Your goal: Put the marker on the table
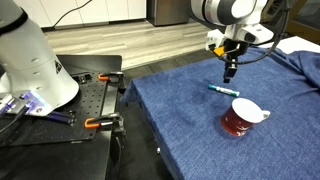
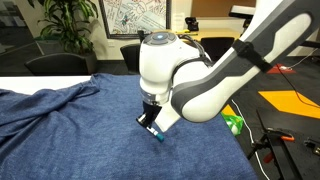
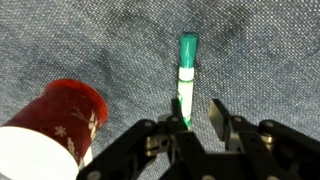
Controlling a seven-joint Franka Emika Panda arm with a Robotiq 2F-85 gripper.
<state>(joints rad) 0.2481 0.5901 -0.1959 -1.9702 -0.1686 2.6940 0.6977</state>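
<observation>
The teal-green marker [image 1: 222, 90] lies flat on the blue denim-covered table [image 1: 190, 120]. In the wrist view the marker [image 3: 186, 68] has a teal cap and a whitish band, and its near end runs under my left finger. My gripper [image 1: 230, 74] hangs just above the marker's right end, with its fingers apart [image 3: 200, 115] and nothing between them. In an exterior view the gripper [image 2: 152, 124] is low over the table cloth [image 2: 70, 140], with a teal tip of the marker [image 2: 158, 136] showing beneath it.
A red mug with a white inside [image 1: 243, 116] stands on the cloth close to the marker and also shows in the wrist view [image 3: 58, 125]. A black bench with orange clamps [image 1: 95, 100] stands beside the table. A green object [image 2: 233, 123] lies beyond the arm.
</observation>
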